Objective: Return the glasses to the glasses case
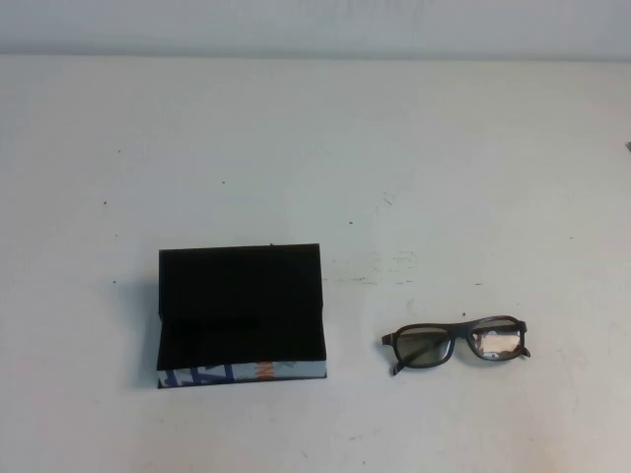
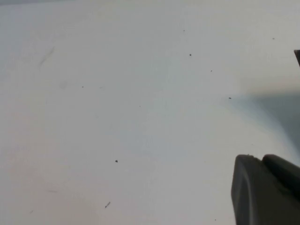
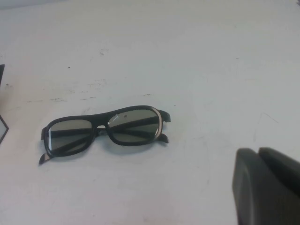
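Observation:
The glasses (image 1: 455,342) are dark-framed and lie folded on the white table, right of the glasses case (image 1: 241,305). The case lies open, showing its black lining, with its white and blue patterned side (image 1: 207,374) facing me. In the right wrist view the glasses (image 3: 105,129) lie ahead of my right gripper (image 3: 257,151), which is shut, holds nothing and stays clear of them. My left gripper (image 2: 260,158) is shut over bare table with nothing in it. Neither arm shows in the high view.
The white table (image 1: 394,148) has small specks and scuff marks. Its far edge meets a pale wall (image 1: 315,25). A sliver of the case's dark edge (image 3: 2,133) shows at the border of the right wrist view.

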Available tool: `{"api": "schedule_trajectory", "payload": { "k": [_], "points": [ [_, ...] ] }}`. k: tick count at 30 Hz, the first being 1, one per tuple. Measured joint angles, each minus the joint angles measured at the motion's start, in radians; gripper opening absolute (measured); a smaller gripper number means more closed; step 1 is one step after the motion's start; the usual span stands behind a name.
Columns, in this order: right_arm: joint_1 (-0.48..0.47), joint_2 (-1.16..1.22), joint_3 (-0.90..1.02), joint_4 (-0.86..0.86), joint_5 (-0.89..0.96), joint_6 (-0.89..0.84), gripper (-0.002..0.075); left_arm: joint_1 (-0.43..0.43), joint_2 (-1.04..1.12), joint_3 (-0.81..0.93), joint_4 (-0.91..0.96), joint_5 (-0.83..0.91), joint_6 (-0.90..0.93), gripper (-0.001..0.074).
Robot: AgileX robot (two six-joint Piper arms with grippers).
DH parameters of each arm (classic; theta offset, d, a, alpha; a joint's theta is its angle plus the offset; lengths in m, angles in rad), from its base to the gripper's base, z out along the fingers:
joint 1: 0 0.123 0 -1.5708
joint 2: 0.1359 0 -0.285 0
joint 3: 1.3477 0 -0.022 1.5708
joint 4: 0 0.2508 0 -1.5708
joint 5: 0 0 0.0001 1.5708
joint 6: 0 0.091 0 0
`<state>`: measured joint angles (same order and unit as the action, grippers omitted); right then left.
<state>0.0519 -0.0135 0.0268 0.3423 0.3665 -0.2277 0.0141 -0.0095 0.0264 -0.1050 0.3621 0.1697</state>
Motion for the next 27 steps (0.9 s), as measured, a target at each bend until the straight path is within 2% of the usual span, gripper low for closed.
{"api": "schedule_trajectory", "payload": {
  "k": [27],
  "points": [
    [0.0, 0.0, 0.0, -0.039, -0.006, -0.07, -0.0013, 0.0, 0.0, 0.0, 0.0, 0.0, 0.0, 0.0]
  ]
}}
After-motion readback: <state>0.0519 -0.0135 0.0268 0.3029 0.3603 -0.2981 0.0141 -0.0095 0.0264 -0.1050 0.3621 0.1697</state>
